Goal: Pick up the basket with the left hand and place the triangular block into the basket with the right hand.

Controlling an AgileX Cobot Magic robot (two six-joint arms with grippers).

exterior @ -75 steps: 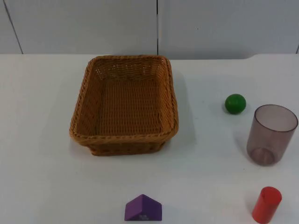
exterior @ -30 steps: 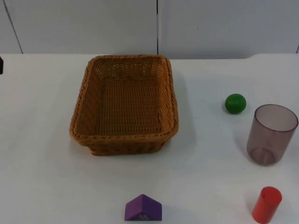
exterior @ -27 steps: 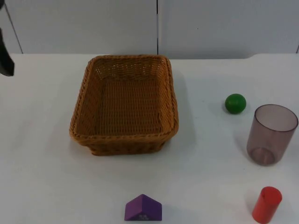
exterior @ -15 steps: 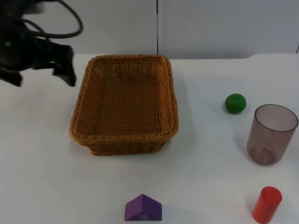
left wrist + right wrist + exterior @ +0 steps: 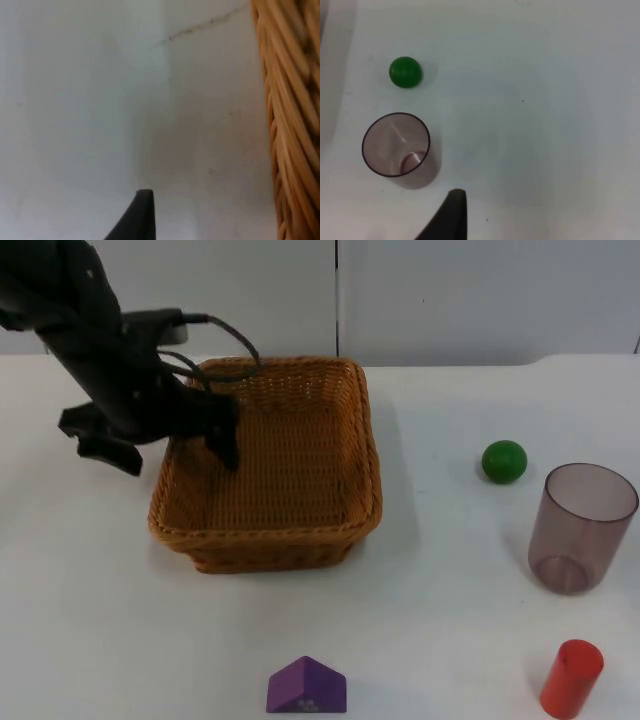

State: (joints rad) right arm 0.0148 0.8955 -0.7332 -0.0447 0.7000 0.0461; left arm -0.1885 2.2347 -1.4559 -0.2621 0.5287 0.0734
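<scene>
Straddling basket [image 5: 268, 465] left rim — left end effector [image 5: 168, 453] spread wide (empty); wrist view adds weave.

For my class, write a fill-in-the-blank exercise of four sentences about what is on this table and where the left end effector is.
1. The left end effector straddles the basket's ______ rim, one finger inside and one outside.
2. The ball next to the cup is ______.
3. The purple block lies on the table, ______ the basket.
4. The red cylinder stands nearest to the ______.

Missing words: left; green; outside; cup
</scene>
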